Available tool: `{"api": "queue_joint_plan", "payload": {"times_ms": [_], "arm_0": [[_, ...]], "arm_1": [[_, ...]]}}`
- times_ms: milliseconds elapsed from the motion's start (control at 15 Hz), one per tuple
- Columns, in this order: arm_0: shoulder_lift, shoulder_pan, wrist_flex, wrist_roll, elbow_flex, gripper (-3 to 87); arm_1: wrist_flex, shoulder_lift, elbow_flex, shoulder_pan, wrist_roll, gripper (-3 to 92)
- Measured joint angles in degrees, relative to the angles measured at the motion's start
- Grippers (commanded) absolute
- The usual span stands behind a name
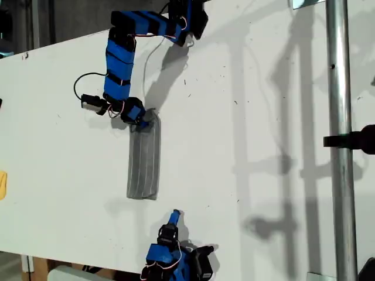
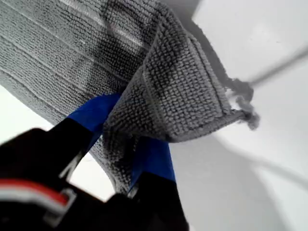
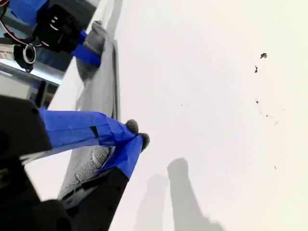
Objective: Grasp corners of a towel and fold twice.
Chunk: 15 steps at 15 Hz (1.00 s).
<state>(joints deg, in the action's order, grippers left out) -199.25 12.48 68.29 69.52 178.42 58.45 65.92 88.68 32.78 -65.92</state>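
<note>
First wrist view: pinched towel (image 2: 163, 91) corner.

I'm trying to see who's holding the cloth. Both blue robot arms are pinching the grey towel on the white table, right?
Not quite. Only one is pinching it. My first end effector is shut on one end of the grey towel, while my second end effector sits off the cloth, past its other end. The exterior view shows this. The towel does lie on the white table.

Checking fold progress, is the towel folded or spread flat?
Folded: the towel lies as a narrow strip, one end pinched in my first end effector.
</note>
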Motion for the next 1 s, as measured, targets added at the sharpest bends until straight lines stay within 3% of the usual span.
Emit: {"api": "queue_joint_plan", "payload": {"times_ms": [267,400,533,600,800,1000], "arm_0": [[0.0,0.0,0.0,0.0,0.0,-1.8],[0.0,0.0,0.0,0.0,0.0,-1.7],[0.0,0.0,0.0,-0.1,0.0,-1.2],[0.0,0.0,0.0,-0.1,0.0,-1.1],[0.0,0.0,0.0,-0.1,0.0,-0.9],[0.0,0.0,0.0,-0.1,0.0,-0.7]], "arm_1": [[10.8,17.1,14.1,-2.5,-0.5,-0.1],[25.1,36.6,20.5,-5.8,-5.8,-0.1],[45.4,52.4,21.0,-10.4,-12.0,-0.2],[50.7,57.7,20.9,-12.5,-14.6,-0.2],[45.8,55.0,20.9,-12.8,-13.7,-0.2],[31.0,43.9,20.9,-12.8,-10.5,-0.2]]}}
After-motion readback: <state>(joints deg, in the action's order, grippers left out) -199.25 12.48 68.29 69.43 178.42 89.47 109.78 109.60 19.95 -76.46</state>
